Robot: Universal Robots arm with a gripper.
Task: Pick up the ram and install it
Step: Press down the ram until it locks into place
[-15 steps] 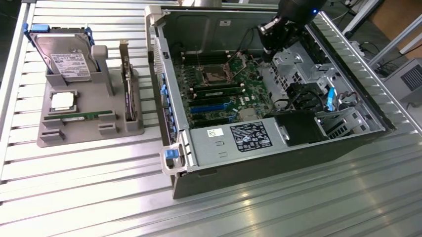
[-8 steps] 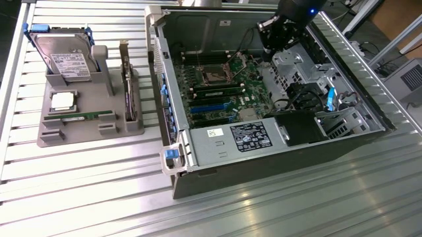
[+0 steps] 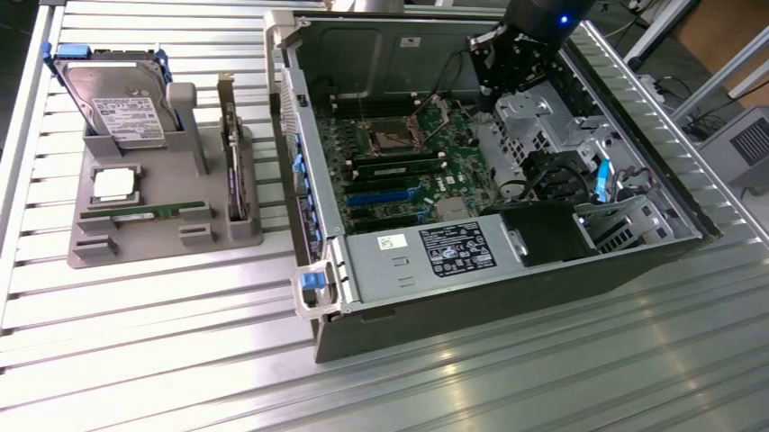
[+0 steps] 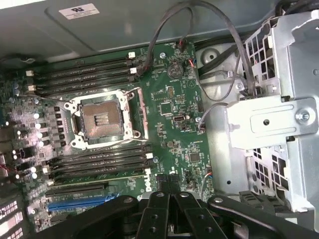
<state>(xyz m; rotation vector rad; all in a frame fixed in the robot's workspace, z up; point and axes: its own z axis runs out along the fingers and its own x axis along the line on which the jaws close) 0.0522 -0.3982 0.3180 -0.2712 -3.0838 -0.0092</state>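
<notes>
The ram (image 3: 142,214) is a thin green stick standing on its long edge in the grey fixture (image 3: 90,247) at the exterior view's left, outside the computer case. My gripper (image 3: 495,79) hangs far from it, over the back of the open case (image 3: 481,297), above the motherboard (image 3: 420,162). In the wrist view the gripper (image 4: 166,185) is shut, its black fingers pressed together with nothing between them. Below it lie the motherboard (image 4: 174,114), the empty processor socket (image 4: 102,119) and dark memory slots (image 4: 99,162) on either side of the socket.
The fixture also carries a hard drive (image 3: 118,99), a square silver processor (image 3: 114,184) and an expansion card (image 3: 234,153) standing on edge. Inside the case are black cables (image 4: 219,45), a metal drive cage (image 4: 284,124) and the power supply (image 3: 445,252). Everything rests on a slatted metal table (image 3: 180,342).
</notes>
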